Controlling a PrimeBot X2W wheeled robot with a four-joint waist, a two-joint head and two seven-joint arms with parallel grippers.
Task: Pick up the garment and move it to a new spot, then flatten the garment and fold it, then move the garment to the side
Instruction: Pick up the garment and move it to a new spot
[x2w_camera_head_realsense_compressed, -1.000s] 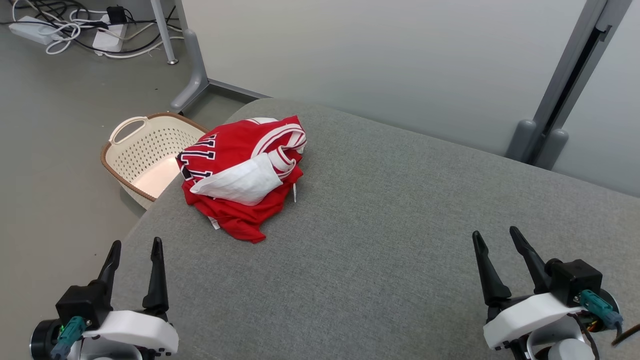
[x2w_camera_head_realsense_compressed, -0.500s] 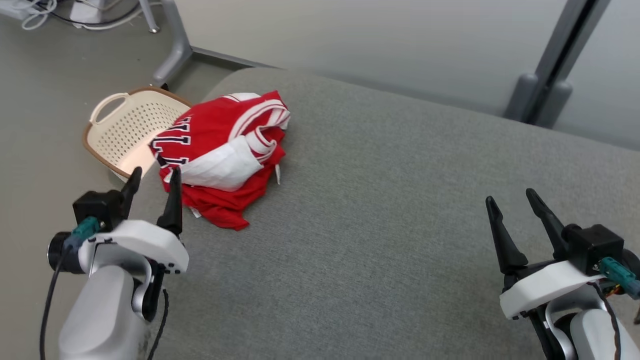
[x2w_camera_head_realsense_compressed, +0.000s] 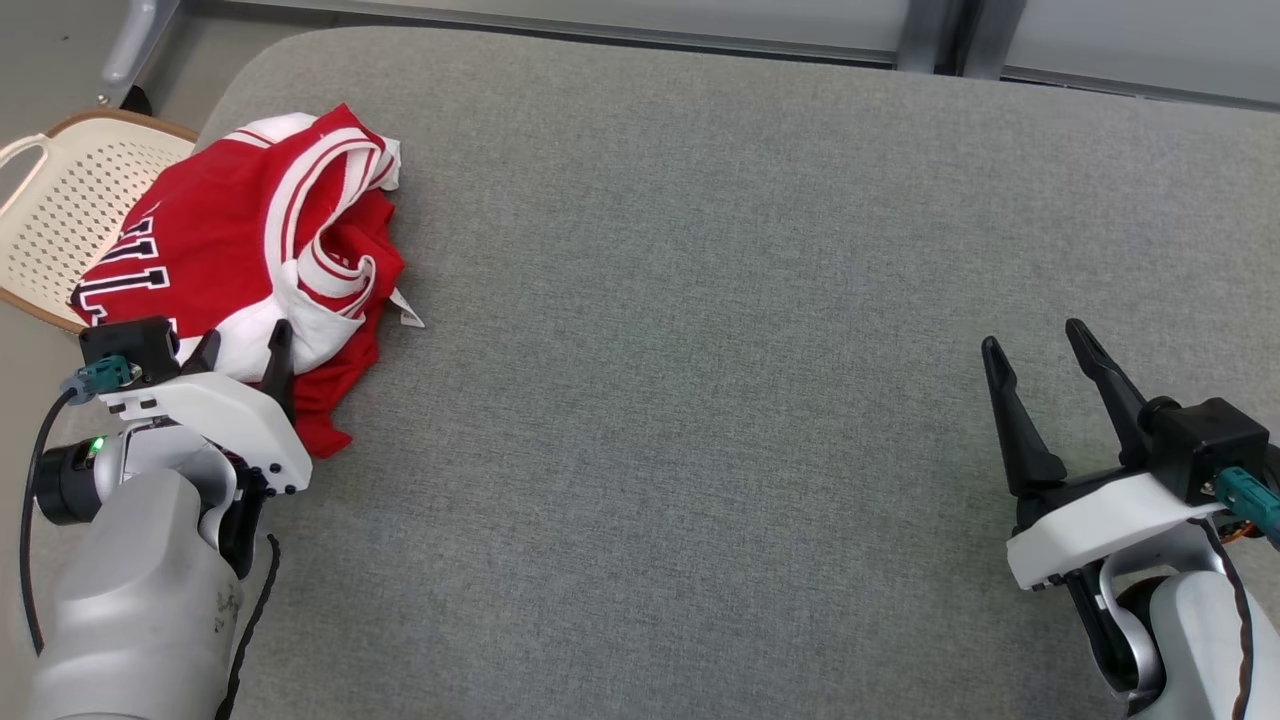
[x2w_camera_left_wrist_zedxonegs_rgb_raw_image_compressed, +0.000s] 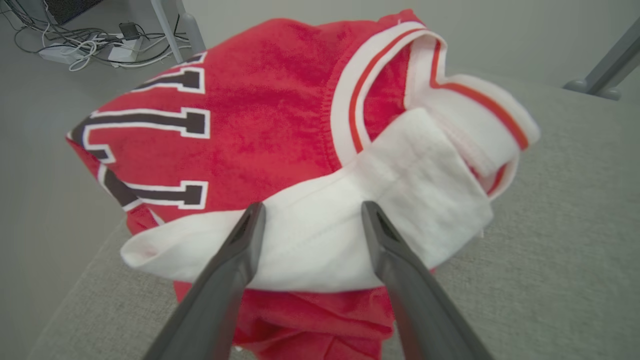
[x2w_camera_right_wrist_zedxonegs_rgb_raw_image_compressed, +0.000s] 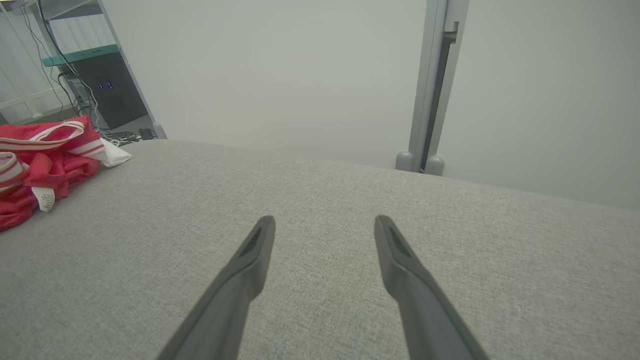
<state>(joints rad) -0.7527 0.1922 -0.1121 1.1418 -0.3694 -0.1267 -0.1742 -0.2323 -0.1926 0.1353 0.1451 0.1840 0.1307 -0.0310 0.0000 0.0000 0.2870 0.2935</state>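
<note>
The garment (x2w_camera_head_realsense_compressed: 230, 235) is a red jersey with white trim and dark numerals, crumpled at the far left of the grey padded surface (x2w_camera_head_realsense_compressed: 700, 350). My left gripper (x2w_camera_head_realsense_compressed: 245, 345) is open at its near edge. In the left wrist view its two fingers straddle a white fold of the garment (x2w_camera_left_wrist_zedxonegs_rgb_raw_image_compressed: 310, 235) with a gap on both sides. My right gripper (x2w_camera_head_realsense_compressed: 1040, 345) stands open above bare fabric at the right, far from the jersey. The right wrist view has the garment (x2w_camera_right_wrist_zedxonegs_rgb_raw_image_compressed: 45, 160) at its left edge and that gripper (x2w_camera_right_wrist_zedxonegs_rgb_raw_image_compressed: 325, 225) open over the pad.
A cream perforated basket (x2w_camera_head_realsense_compressed: 60, 215) with a brown rim sits on the floor just left of the surface, beside the jersey. Grey partition panels and posts (x2w_camera_right_wrist_zedxonegs_rgb_raw_image_compressed: 430, 85) stand behind the far edge. Cables and a power strip (x2w_camera_left_wrist_zedxonegs_rgb_raw_image_compressed: 90, 45) lie on the floor beyond.
The head camera has tilted down, shifting the whole picture. My left arm has reached forward until its fingers meet the jersey's near edge. The right gripper has moved lower and both stay open.
</note>
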